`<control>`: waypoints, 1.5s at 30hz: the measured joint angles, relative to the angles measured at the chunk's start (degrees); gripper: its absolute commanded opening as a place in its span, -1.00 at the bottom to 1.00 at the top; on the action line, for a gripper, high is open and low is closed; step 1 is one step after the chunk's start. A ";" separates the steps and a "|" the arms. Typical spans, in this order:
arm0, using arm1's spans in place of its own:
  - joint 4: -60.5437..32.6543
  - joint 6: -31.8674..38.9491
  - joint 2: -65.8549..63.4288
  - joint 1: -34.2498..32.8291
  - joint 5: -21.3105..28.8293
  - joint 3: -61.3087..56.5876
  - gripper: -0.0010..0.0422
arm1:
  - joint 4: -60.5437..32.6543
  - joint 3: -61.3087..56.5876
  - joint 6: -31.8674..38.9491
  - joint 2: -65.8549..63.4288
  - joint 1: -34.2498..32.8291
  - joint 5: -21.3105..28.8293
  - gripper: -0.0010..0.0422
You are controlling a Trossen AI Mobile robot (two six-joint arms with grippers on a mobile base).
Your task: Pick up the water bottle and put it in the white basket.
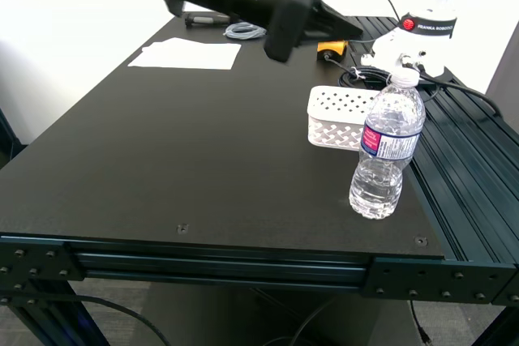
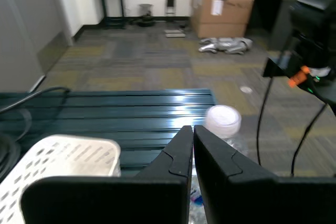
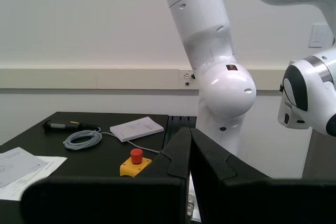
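Nearest the exterior camera, on the black table [image 1: 162,160], the water bottle [image 1: 387,148] stands upright just before the white basket [image 1: 340,117], part-filled: light, slippery and thin-walled, best grasped at its ribbed middle. Both my first gripper [image 2: 192,136] and my second gripper [image 3: 189,136] are closed, empty.

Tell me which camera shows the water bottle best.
The exterior view: the whole water bottle stands upright on the table's near edge, in front of the white basket. The first wrist view catches its white cap and only glimpses of the rest. The second wrist view shows none of it.
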 measured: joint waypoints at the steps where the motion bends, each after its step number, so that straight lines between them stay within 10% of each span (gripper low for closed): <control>1: -0.07 0.00 0.00 0.02 -0.02 0.00 -0.95 | -0.07 0.00 1.07 0.63 -0.76 0.00 -0.96; 8: -0.13 0.00 0.00 0.02 0.00 0.00 -0.95 | -1.73 -0.17 1.86 3.72 -3.30 -1.03 -0.92; 20: -0.26 0.00 0.00 0.00 -0.02 0.00 -0.95 | 1.09 0.85 1.90 7.69 -6.51 -2.60 0.01; 27: -0.46 0.00 0.00 0.02 0.00 0.00 -0.95 | 0.87 6.03 0.07 11.08 -10.88 -5.31 0.06; 32: -0.46 0.00 0.00 0.04 -0.02 0.00 -0.95 | 0.85 7.21 -1.01 10.99 -11.04 -10.91 0.00; 38: -0.46 0.00 0.00 0.00 -0.02 0.00 -0.95 | -2.73 7.32 1.49 10.84 -11.17 -14.25 -0.99; 45: -0.46 0.00 0.00 0.02 -0.04 0.00 -0.95 | -3.43 7.85 1.51 10.56 -10.80 -15.13 -0.96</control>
